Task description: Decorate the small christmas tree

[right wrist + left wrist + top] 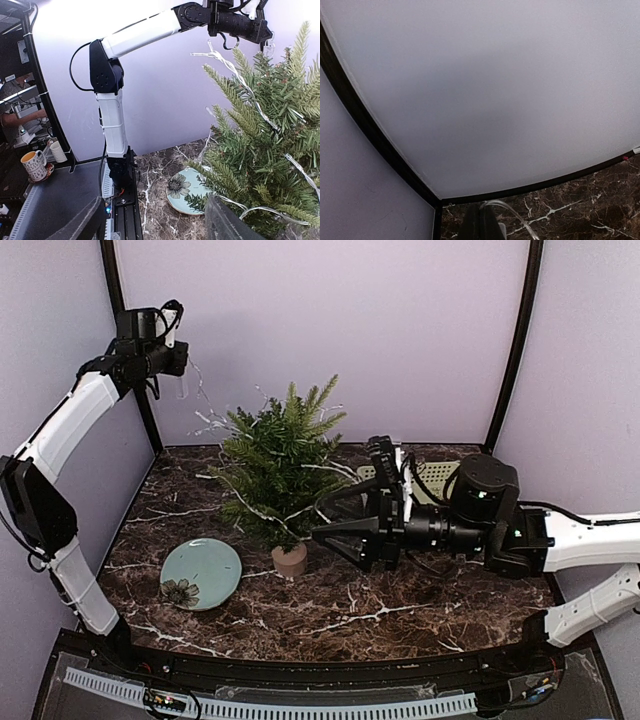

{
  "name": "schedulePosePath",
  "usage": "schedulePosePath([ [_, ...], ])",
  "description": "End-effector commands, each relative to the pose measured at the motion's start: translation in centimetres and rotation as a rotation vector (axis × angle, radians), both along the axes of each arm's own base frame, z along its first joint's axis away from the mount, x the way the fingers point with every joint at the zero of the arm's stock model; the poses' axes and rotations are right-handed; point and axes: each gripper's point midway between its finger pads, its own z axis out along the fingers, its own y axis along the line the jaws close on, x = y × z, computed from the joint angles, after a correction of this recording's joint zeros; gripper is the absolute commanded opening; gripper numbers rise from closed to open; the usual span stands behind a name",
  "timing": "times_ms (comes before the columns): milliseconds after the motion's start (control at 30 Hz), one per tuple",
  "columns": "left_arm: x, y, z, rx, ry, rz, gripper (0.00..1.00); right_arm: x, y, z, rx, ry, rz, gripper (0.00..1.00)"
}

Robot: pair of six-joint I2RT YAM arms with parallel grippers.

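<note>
Small christmas tree [283,465] stands upright in its pot [290,560], a little left of centre on the dark marble table [400,610]. A clear light string [213,423] is already on it: strands cross the branches from the 10 o'clock side to the 4 o'clock side, and the right wrist view shows loops lying over the near boughs low down. Left gripper [180,368] is raised high at the tree's 10 o'clock, close to the corner post. Its fingers [480,225] are pressed together, and a clear wire comes out right beside them, so I judge it is pinching the string's free end. Between that claw and the treetop the string hangs loose in the air, not laid on any branch. Right gripper [330,512] sits at the tree's 3 o'clock, high, at upper-branch height. Its jaws are spread wide, nothing visible between them, tips just beside the foliage. A teal plate [215,560] with a flower print lies at the pot's 8 o'clock, nothing on it. A pale perforated tray [432,475] is partly hidden behind the right arm; contents not visible. Progress, my estimate: partway. Lower and middle wraps look placed. The raised tail end needs bringing down and tucking in near the top. No other ornaments in sight, so I cannot say whether more is to follow.
</note>
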Motion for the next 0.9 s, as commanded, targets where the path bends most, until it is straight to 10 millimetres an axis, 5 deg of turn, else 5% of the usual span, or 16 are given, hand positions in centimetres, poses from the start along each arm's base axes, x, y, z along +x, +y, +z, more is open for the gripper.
schedulePosePath([
  [0,0.6,-4.4,-1.5,-0.008,0.04,-0.187,0.0,0.3,-1.0,1.0,0.006,-0.01,0.009,0.73],
  [133,1.3,-8.4,-2.3,0.028,0.043,-0.297,0.0,1.8,-2.4,2.5,0.056,0.005,-0.028,0.75],
  [300,1.2,-13.6,-1.8,-0.006,0.022,-0.516,0.0,6.2,-6.0,5.0,0.137,-0.008,-0.196,0.75],
  [600,-2.0,-21.7,-1.4,-0.1,-0.033,-0.946,0.0,17.1,-14.0,7.3,0.193,-0.068,-0.595,0.69],
  [867,-4.7,-24.8,-2.4,-0.143,-0.015,-1.163,0.0,24.0,-11.4,3.1,0.077,-0.129,-0.496,0.63],
])
